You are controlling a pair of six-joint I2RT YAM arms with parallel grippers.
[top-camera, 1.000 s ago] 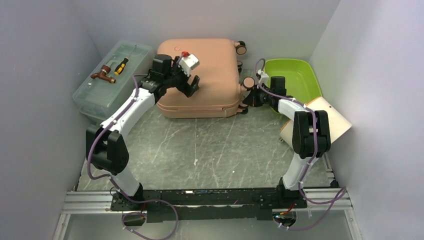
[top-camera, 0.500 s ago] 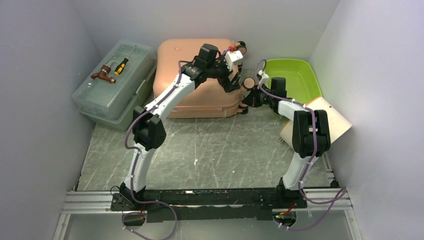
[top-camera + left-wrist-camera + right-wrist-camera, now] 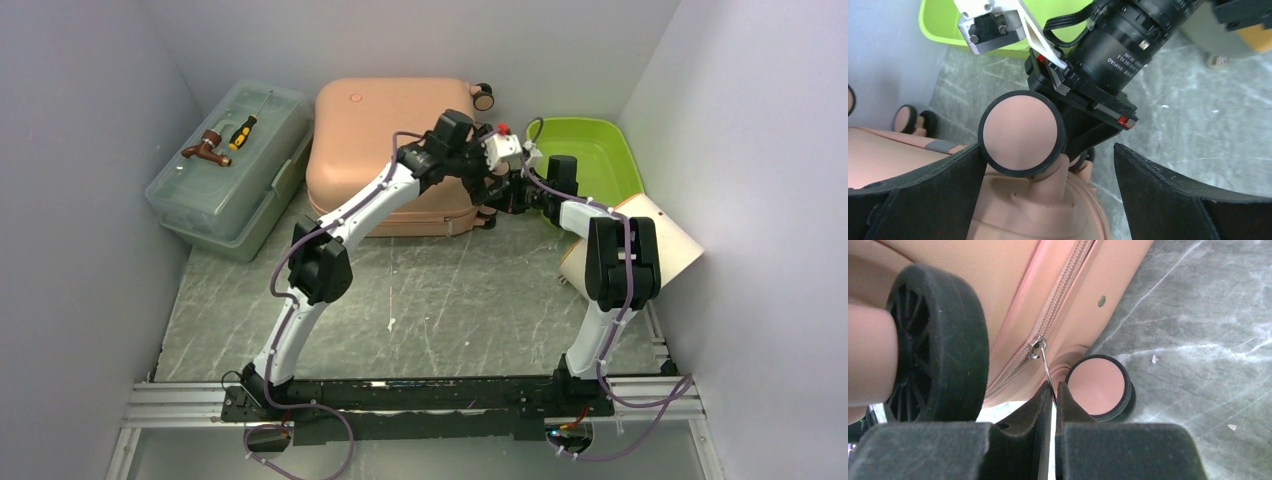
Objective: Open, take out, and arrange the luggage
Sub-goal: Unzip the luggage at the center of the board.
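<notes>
Pinching luggage (image 3: 385,130) zipper pull (image 3: 1044,365) with right gripper (image 3: 1054,395), fingers pressed together on it, pink shell directly ahead of tips. Holding left gripper (image 3: 1047,150) spread wide, straddling corner wheel (image 3: 1021,133) at same end of luggage, gripping nothing.

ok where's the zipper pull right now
In the right wrist view the zipper pull hangs from the luggage seam, pinched in the right gripper beside a pink wheel; from above, that is the luggage's right end, by the green tray.
</notes>
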